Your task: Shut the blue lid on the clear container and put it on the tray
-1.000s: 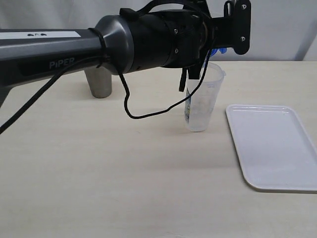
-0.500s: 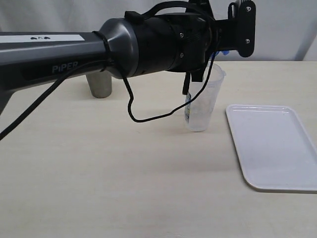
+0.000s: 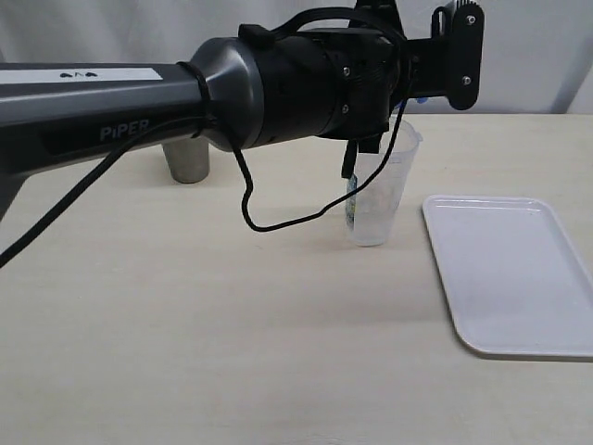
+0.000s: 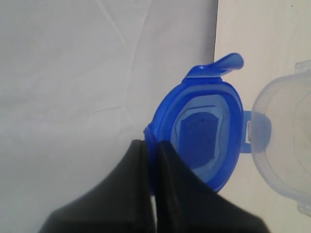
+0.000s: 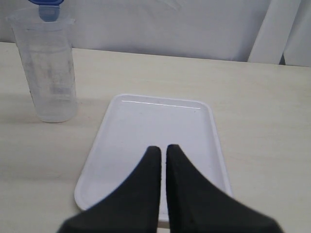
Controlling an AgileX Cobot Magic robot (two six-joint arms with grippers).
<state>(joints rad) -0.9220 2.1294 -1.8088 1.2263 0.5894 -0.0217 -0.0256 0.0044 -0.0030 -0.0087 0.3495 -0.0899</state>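
Slowly, the left arm (image 3: pixel 278 88) is drifting down and toward the right of the exterior view compared with a second ago. Its wrist is now sitting a touch lower over the clear container (image 3: pixel 375 199). The container itself is not moving. It is standing where it was on the table (image 3: pixel 232 352), upright, just beside the tray (image 3: pixel 510 269) and not on it. Only a sliver of blue is showing behind the wrist there, so the shift is small. I am reading it as the arm working the blue lid (image 4: pixel 204 131) round toward the rim rather than pressing it home, and the closing step is looking unfinished. In the left wrist view the left jaws are pinching together on the lid's edge, with only the thin rim between them. The lid's hollow underside is facing the camera, off to one side of the container's open mouth. One flap is reaching across to the clear rim, though I cannot tell whether it is joined there. The right jaws are hanging over the tray, drawn almost together with a hairline gap and carrying nothing. A steel cup (image 3: pixel 188 162) is waiting well apart, behind the arm.
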